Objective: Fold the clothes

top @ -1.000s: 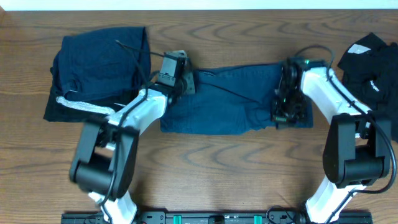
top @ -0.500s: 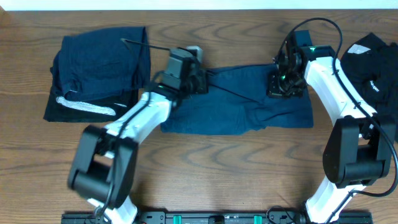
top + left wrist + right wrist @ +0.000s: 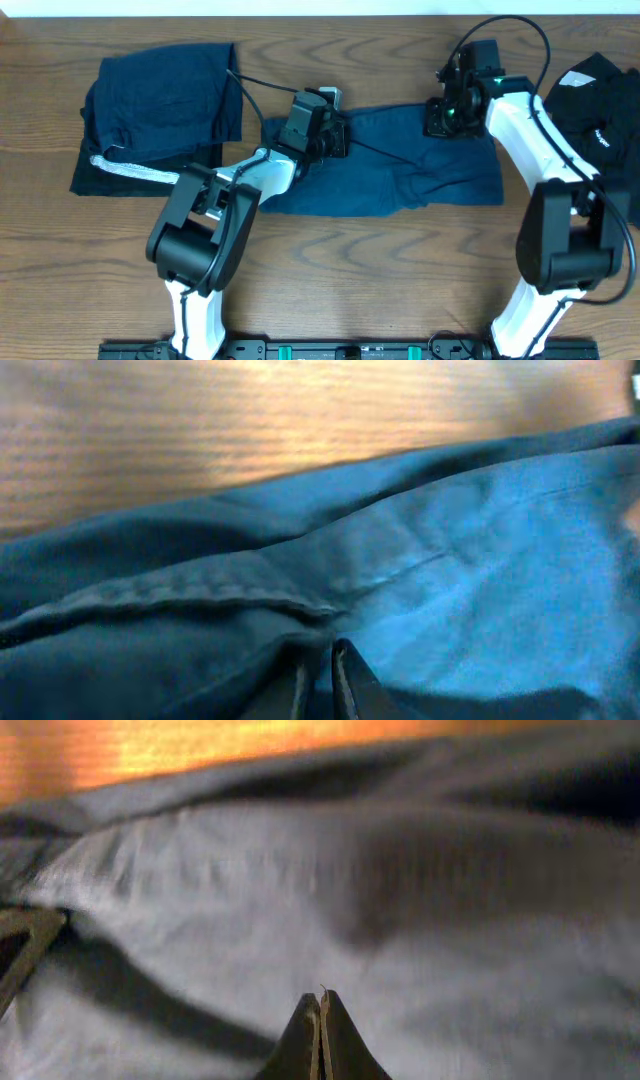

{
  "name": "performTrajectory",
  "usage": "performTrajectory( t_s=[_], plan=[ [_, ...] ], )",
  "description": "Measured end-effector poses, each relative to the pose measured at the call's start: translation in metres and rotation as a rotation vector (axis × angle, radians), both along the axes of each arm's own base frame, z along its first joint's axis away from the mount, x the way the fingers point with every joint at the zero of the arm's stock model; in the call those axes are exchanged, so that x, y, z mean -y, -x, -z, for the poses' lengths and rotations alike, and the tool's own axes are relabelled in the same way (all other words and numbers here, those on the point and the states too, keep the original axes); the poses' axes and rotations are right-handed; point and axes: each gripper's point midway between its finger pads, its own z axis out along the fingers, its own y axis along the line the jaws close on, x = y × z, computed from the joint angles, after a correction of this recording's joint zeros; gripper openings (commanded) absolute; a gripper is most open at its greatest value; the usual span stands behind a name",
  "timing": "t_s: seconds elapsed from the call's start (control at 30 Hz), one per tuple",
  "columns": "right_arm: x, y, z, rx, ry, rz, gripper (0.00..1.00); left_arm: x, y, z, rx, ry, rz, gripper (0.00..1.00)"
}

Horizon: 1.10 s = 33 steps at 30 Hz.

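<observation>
The wide navy-blue shorts (image 3: 390, 170) lie spread flat across the middle of the table. My left gripper (image 3: 338, 135) sits low at their back left part. In the left wrist view, my left gripper (image 3: 322, 650) is shut with nothing held at the tips. My right gripper (image 3: 445, 115) hovers over the back right edge of the shorts. The right wrist view shows my right gripper (image 3: 320, 996) shut, with only cloth (image 3: 300, 890) below it and nothing held. More dark clothes lie to both sides.
A folded pile of navy and black garments (image 3: 160, 115) with a white stripe lies at the back left. A black garment with white marks (image 3: 598, 95) lies at the far right. Cables loop above both arms. Bare wood table (image 3: 350, 270) fills the front.
My left gripper has slid right along the back of the shorts. My right gripper has travelled from the front right part of the shorts to their back edge.
</observation>
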Motion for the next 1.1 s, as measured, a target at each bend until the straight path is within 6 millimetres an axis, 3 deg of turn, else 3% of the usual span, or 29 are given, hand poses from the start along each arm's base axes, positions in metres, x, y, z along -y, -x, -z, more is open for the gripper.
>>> performTrajectory(
  t_s=[0.13, 0.33, 0.5, 0.7, 0.8, 0.9, 1.0, 1.1],
  plan=[
    [0.002, -0.014, 0.027, 0.014, 0.024, -0.015, 0.01, -0.009, -0.004, 0.011, 0.000, -0.043, -0.042, 0.11],
    [0.021, -0.019, 0.063, -0.012, 0.144, 0.011, 0.02, -0.016, -0.009, 0.011, 0.015, -0.064, -0.075, 0.11],
    [0.036, -0.045, 0.064, 0.088, 0.232, 0.049, 0.01, -0.019, -0.011, 0.011, 0.020, -0.072, -0.087, 0.10],
    [0.037, -0.047, 0.063, 0.095, 0.240, 0.052, 0.01, -0.019, -0.012, 0.008, 0.036, -0.084, -0.073, 0.10],
    [0.037, -0.047, 0.063, 0.095, 0.240, 0.053, 0.02, -0.020, -0.013, -0.004, 0.074, -0.106, -0.054, 0.11],
    [0.038, -0.048, 0.063, 0.097, 0.243, 0.054, 0.08, -0.027, -0.016, -0.029, 0.125, -0.129, -0.051, 0.11],
    [0.039, -0.048, 0.063, 0.097, 0.247, 0.056, 0.05, -0.042, -0.020, -0.055, 0.169, -0.161, -0.090, 0.11],
    [0.040, -0.047, 0.063, 0.094, 0.249, 0.056, 0.02, -0.061, -0.022, -0.060, 0.163, -0.199, -0.131, 0.11]
  ],
)
